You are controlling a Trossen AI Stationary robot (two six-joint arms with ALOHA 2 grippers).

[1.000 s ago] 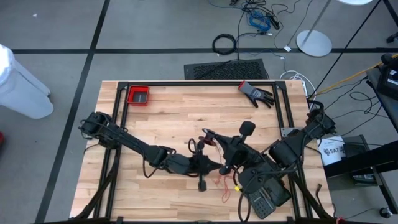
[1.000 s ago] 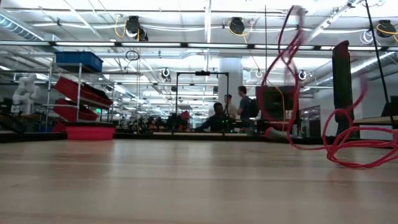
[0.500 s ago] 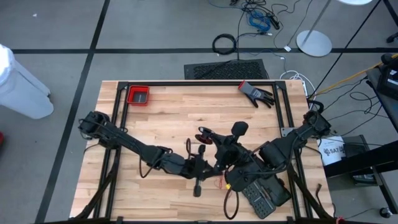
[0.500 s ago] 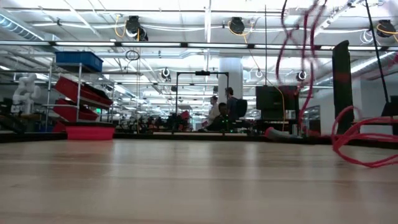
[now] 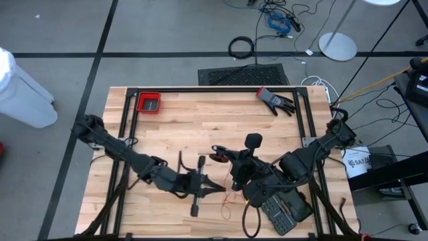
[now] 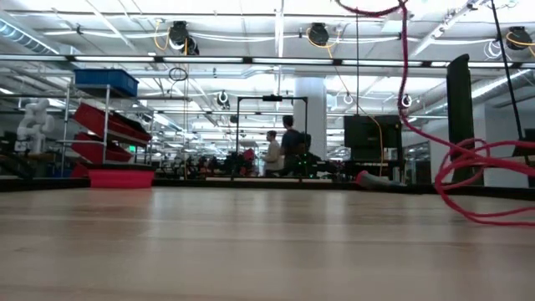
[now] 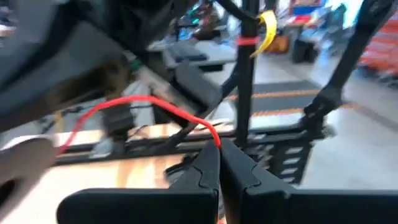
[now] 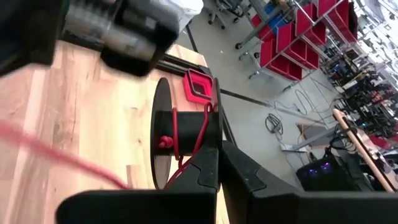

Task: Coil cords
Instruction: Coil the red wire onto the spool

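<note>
The thin red cord (image 7: pixel 149 102) runs from a black spool (image 8: pixel 163 134), where several turns are wound on the hub, across to my left gripper (image 7: pixel 219 154), which is shut on it. Loose red loops (image 6: pixel 485 188) lie on the wood toward the near right, and one strand (image 6: pixel 403 75) rises straight up from them. My right gripper (image 8: pixel 217 158) is shut on the spool, held above the table's middle (image 5: pixel 217 156). My left gripper (image 5: pixel 217 190) hangs just nearside of it. My left gripper pinches a single strand of the red cord (image 7: pixel 214 138) at the very tips of its two fingers, which point about level. From the pinch the cord arcs away toward the spool, clear of the table. My right gripper holds the spool at the hub end (image 8: pixel 208 134), beside the wound red turns, with both fingers shut on it. The fingers slant down from the table's right side. The spool is lifted clear of the table, its round black flange (image 8: pixel 160 93) standing on edge.
A red tray (image 5: pixel 148 102) sits at the far left corner and a black glove (image 5: pixel 275 100) at the far right. A black box (image 5: pixel 284 211) lies at the near right edge. Black frame rails (image 5: pixel 130 120) border the table.
My left gripper has drawn back toward the table's near left and risen, still shut on the cord. The wavy strand hanging in the low view has been pulled straight and upright. The spool in my right gripper has shifted slightly toward the near edge.
</note>
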